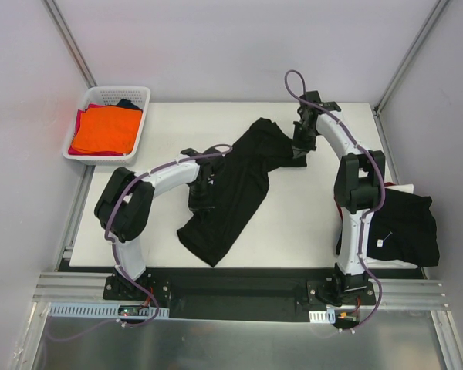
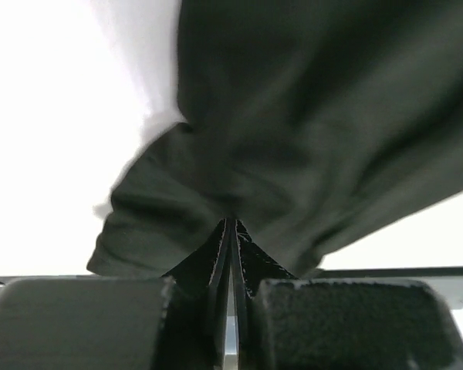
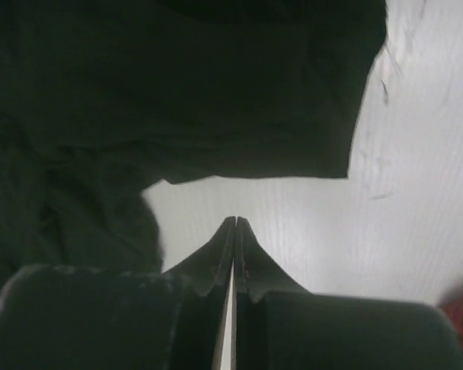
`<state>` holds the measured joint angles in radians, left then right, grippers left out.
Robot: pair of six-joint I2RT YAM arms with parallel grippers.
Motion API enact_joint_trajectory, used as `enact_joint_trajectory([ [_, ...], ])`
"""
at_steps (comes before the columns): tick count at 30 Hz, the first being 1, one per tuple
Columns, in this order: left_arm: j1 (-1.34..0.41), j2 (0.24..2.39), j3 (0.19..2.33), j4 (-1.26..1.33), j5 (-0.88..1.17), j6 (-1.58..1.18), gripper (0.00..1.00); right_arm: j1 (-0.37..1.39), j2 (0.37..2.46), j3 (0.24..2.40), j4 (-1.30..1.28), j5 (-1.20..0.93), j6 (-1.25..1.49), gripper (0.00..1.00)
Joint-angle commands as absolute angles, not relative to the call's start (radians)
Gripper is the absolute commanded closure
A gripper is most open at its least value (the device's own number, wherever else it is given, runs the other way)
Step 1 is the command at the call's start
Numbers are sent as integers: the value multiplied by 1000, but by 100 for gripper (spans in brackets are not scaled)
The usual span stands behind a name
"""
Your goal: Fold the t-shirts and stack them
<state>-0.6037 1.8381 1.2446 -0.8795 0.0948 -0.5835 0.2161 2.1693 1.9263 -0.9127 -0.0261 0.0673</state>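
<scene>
— Where is the black t-shirt (image 1: 239,185)?

— Lying open on the bench (image 1: 309,223), near the middle. It runs on a slant from the far right down to the near left, rumpled, with one sleeve out at the far end.

— And the left jaws?

— Closed, finger against finger. They sit at the shirt's left edge, about halfway along it. In the left wrist view their tips meet right at the dark cloth (image 2: 309,116). I cannot tell whether any fabric is caught between them.

— The right jaws?

— Closed as well, and holding nothing. They are at the far sleeve. The right wrist view has their tips over bare white bench, just short of the shirt's straight edge (image 3: 216,92).

— Any other shirts?

— A folded black t-shirt stack (image 1: 409,223) lies at the bench's right edge, beside the right arm (image 1: 355,193), with a small white tag showing. The white basket (image 1: 143,96) stands off the far left corner. An orange t-shirt (image 1: 104,131) lies on top inside it, red cloth (image 1: 79,122) shows at its left side, and a bit of navy cloth (image 1: 127,102) shows at the back.
</scene>
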Motion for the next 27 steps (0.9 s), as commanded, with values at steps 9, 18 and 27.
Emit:
enact_joint_trajectory([
  [9, -623, 1824, 1393, -957, 107, -558, 98, 219, 2306, 2025, -830, -178, 78, 99],
  [18, -627, 1838, 1290, -919, 113, -548, 99, 219, 2318, 1930, -778, -203, 110, 99],
  [27, -626, 1862, 1281, -916, 118, -522, 99, 157, 2309, 1934, -810, -163, 89, 99],
])
